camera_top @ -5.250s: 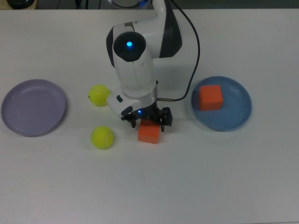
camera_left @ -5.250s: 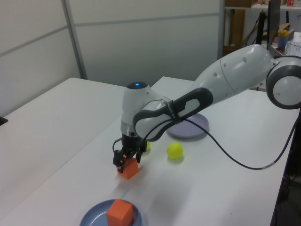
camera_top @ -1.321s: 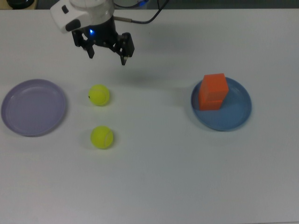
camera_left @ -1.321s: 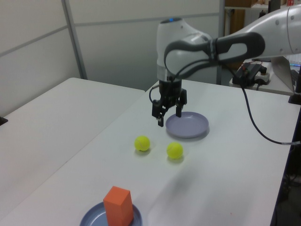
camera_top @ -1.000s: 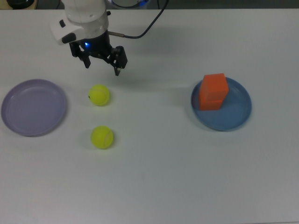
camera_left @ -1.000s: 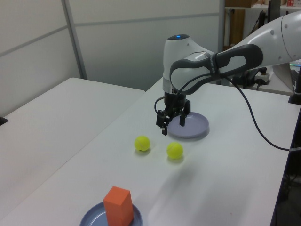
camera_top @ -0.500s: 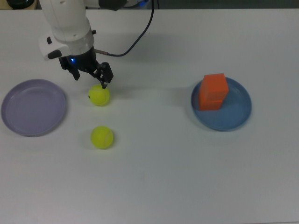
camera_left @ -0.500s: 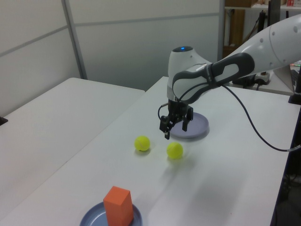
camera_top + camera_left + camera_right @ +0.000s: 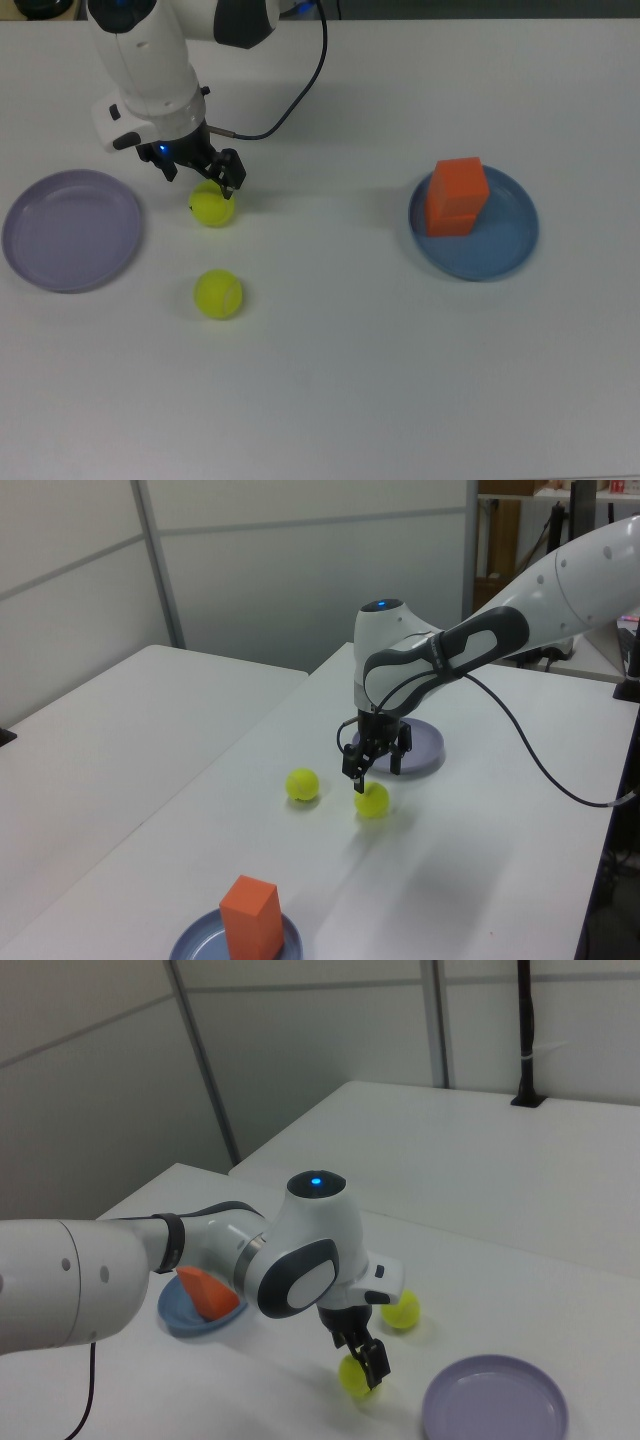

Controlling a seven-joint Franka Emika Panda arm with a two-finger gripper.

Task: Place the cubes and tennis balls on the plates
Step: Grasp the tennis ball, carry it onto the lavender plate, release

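A white tabletop point(image 9: 400, 380) is shown, backed by grey partition walls. The claw point(image 9: 197, 177), fingers apart and empty, is poised directly over one tennis ball point(image 9: 213, 207), which lies just below it, left of the tabletop's middle in the top view. The second tennis ball point(image 9: 218, 294) sits nearer the front edge. The lavender plate point(image 9: 70, 230) lies bare toward the top view's left edge. Two stacked orange cubes point(image 9: 456, 195) rest on the blue plate point(image 9: 505, 245) toward the top view's right edge. A short vertical descent is judged sufficient for grasping.
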